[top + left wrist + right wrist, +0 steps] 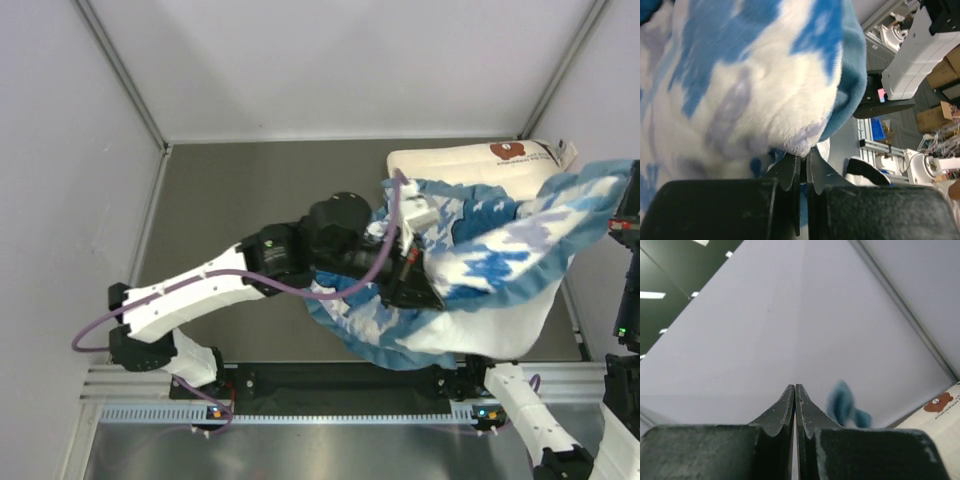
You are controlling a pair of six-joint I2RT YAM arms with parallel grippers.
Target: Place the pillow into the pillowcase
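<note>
- Pillow (470, 160) first, from the top view: it lies at the far right of the table (250, 220). Its long axis runs left to right along the back wall, and the bear-logo end points toward the right wall. The far edge and logo end are bare. The near side is under the pillowcase (500, 260), so I cannot tell how much of it is already inside.
- Also from the top: the left gripper (428, 296) is buried in the near folds of the case. The right gripper (626, 192) is at the right edge of the view, and the ruffled edge rises toward it. My reading is that the two grips are meant to spread the mouth, with one side held low and the other lifted, so the case can be drawn over the pillow along its length.
- Left wrist view: the fingers (790, 172) are pressed together with no real gap. A plush fold of the case meets their tips and seems to be pinched there.
- Right wrist view: the fingers (785, 407) are closed tight and aimed up at the wall. A scrap of blue ruffle pokes out beyond them, which suggests they hold a thin edge of the case. The pillow's logo corner shows at the lower right.
</note>
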